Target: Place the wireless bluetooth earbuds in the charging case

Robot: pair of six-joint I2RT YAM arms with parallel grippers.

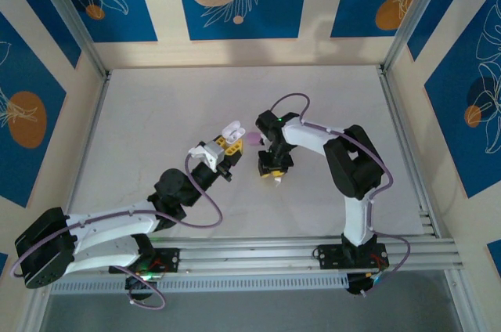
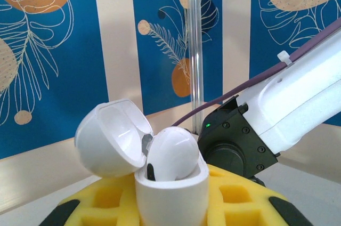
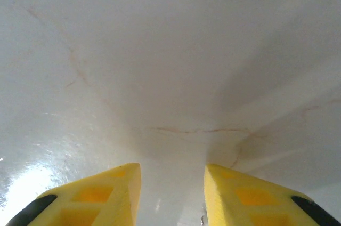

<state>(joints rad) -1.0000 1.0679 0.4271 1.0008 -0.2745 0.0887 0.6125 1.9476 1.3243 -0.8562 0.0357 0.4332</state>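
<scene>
Earbud [image 2: 171, 152] in open case [image 2: 171, 198], held by left end effector [image 1: 228, 142]

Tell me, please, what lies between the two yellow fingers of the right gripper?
The stretch isn't bare. Between the fingers of the right gripper lies a white earbud on the white table, as the right wrist view shows.

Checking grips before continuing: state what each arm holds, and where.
Left fingers clamp the white charging case by its lower body; right fingers hold nothing.
</scene>
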